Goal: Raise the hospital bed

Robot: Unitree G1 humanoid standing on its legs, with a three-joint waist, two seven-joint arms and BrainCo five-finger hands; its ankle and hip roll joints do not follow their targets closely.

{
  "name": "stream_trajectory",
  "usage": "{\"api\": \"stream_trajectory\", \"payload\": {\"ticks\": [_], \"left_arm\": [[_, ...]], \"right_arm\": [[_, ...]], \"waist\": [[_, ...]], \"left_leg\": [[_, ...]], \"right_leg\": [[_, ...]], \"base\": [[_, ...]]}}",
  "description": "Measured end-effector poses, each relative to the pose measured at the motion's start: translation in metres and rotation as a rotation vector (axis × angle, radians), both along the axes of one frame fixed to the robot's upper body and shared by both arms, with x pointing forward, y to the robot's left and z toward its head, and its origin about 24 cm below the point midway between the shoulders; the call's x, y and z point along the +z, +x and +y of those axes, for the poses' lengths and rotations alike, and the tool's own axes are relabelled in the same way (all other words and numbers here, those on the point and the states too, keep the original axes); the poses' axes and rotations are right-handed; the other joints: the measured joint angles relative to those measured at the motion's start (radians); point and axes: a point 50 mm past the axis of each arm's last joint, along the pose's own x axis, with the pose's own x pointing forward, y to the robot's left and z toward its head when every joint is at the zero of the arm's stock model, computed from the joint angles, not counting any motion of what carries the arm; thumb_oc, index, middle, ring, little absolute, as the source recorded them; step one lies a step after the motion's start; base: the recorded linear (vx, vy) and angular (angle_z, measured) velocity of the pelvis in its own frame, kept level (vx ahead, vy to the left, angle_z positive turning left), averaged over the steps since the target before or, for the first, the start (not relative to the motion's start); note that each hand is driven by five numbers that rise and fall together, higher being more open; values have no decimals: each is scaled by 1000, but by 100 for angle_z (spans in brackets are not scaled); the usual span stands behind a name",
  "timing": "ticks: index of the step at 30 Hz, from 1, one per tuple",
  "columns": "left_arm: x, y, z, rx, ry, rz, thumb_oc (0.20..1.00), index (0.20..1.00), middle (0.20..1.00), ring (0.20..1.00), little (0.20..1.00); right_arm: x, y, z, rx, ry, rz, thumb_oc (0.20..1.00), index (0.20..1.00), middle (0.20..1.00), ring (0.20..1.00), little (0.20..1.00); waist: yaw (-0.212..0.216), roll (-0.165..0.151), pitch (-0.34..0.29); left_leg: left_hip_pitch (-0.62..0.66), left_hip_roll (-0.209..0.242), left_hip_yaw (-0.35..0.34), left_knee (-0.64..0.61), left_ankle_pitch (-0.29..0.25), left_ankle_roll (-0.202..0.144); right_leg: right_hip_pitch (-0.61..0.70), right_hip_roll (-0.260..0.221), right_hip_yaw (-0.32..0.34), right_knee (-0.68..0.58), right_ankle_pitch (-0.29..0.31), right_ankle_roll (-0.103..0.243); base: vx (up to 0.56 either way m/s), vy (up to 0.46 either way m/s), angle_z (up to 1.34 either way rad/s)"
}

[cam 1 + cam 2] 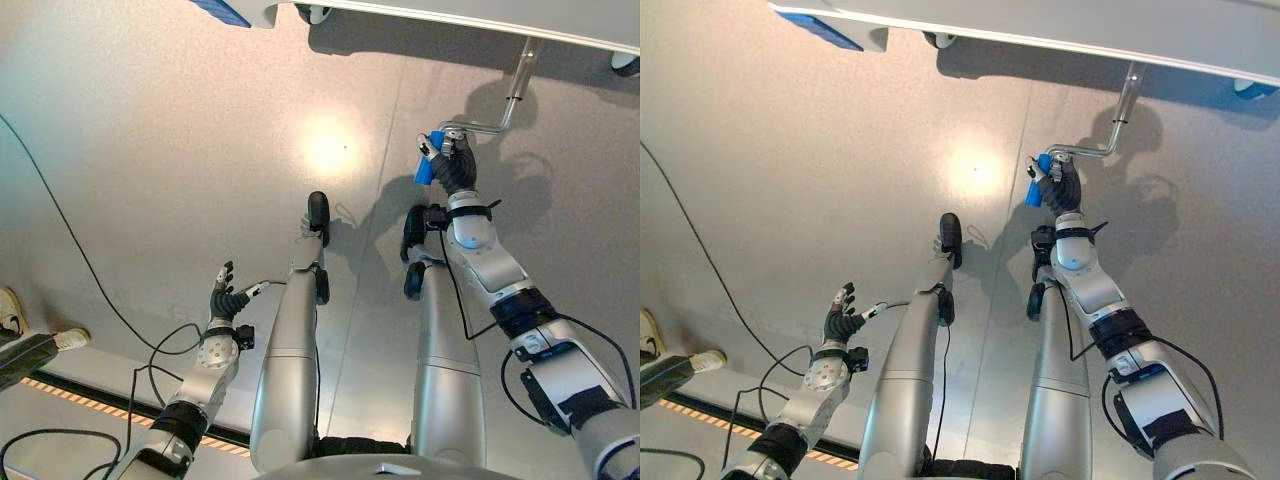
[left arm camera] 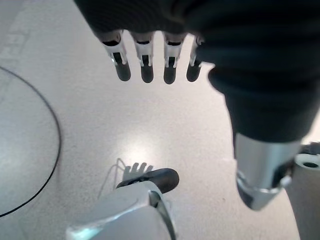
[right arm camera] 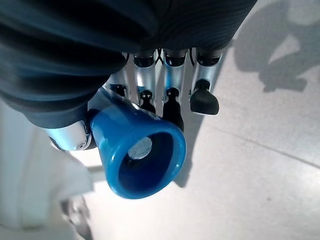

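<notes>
A: Where's the crank?
B: Under the bed frame (image 1: 480,15); right hand (image 1: 452,160) curls round its blue handle (image 1: 425,165). Left hand (image 1: 224,292) hangs slack-fingered.
A: Risk?
B: The flared handle could slip out mid-turn.

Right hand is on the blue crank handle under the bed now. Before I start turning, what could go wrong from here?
1. The right hand has its fingers curled round the blue crank handle, but the handle's flared end sticks out past them, so the grip may slip off while turning.
2. The crank rod hangs low under the bed frame; a full turn could swing the wrist into the frame.
3. The left hand hangs open over the floor, bracing nothing.
</notes>
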Motion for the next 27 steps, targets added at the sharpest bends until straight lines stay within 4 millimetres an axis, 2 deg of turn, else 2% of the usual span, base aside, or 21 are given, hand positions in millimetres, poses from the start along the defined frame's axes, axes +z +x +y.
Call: {"api": "stream_trajectory", "payload": {"ticks": [2,5,10,17,21,26,27], "left_arm": [[-3,-2,0,2,-5,12,1000,1000,1000,1000,1000],[-7,-5,2,8,-3,30,1000,1000,1000,1000,1000],[-7,-6,5,6,5,31,1000,1000,1000,1000,1000],[-9,-8,7,14,6,36,1000,1000,1000,1000,1000],[-10,-9,9,18,10,41,1000,1000,1000,1000,1000],[-5,-9,13,27,28,21,1000,1000,1000,1000,1000],[-5,-9,14,28,31,18,1000,1000,1000,1000,1000]], "right_arm": [[-8,-5,-6,-8,14,17,200,200,200,200,200],[-13,-12,-10,-7,47,23,200,200,200,200,200],[-20,-22,-26,-53,83,13,200,200,200,200,200],[-19,-25,-37,-118,113,-14,200,200,200,200,200],[-18,-28,-50,-185,134,-34,200,200,200,200,200],[-23,-33,-90,-381,-47,-25,200,200,200,200,200],[-23,-33,-92,-392,-51,-24,200,200,200,200,200]], "waist": [[5,-6,3],[-21,-11,5],[-23,-31,8],[-35,-64,12],[-46,-81,12],[-46,-106,14],[-45,-106,14]], "left_leg": [[43,-2,11,-20,-2,4],[81,-3,17,-48,2,11],[133,-2,31,-73,3,18],[139,-7,39,-90,10,27],[132,-12,41,-90,13,34],[121,-19,42,-85,10,44],[120,-19,42,-85,10,45]], "right_leg": [[39,1,12,-23,6,8],[76,4,19,-62,18,17],[127,8,29,-94,28,25],[127,3,35,-107,35,35],[127,1,39,-121,45,42],[127,-3,44,-133,54,50],[127,-3,44,-134,55,51]], "base": [[-11,-6,-10],[-14,-37,-9],[-4,-44,-7],[4,-22,0],[2,-3,-1],[3,-2,2],[8,-4,3]]}}
